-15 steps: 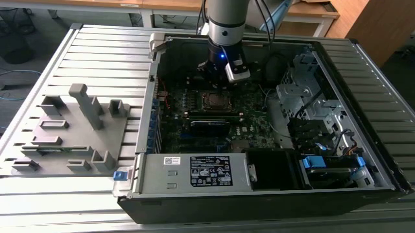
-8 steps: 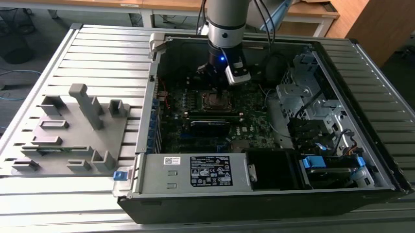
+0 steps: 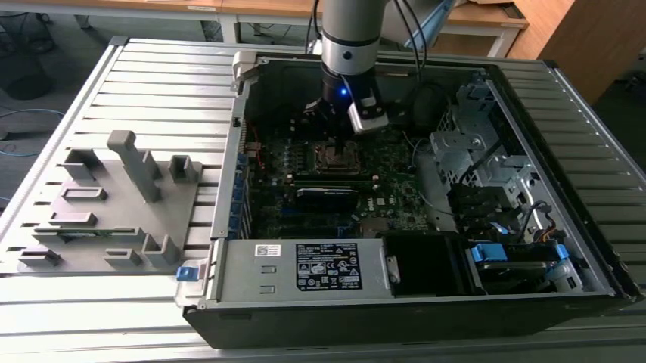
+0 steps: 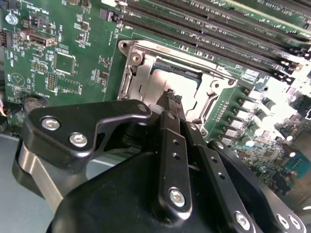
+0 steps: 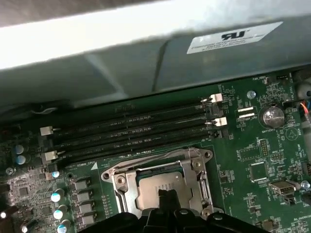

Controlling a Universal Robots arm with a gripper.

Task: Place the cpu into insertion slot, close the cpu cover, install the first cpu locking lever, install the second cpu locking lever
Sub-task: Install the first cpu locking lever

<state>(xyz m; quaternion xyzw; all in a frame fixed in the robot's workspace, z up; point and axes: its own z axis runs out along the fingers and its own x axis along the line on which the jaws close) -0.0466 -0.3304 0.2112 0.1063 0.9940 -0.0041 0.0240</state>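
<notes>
exterior view: arm reaches down into the open computer case, which lies on a slatted metal table. gripper hangs just above the insertion slot on the green motherboard. a grey plastic fixture with upright posts sits on the table at the exterior view's left, well apart from the case. power supply box with a label fills the near edge of the case.

second wrist view: gripper fingers stand together, tips nearly touching, nothing seen between them. tips sit over the cpu, grey metal top, lying inside the insertion slot. cpu cover silver frame around the chip; cannot tell whether fully flat. long black memory slots run just beside the socket.

first wrist view: gripper tip dark over the cpu, chip seated in the insertion slot. cpu cover frames it. memory slots next to the socket; coin battery further off on the board.
</notes>
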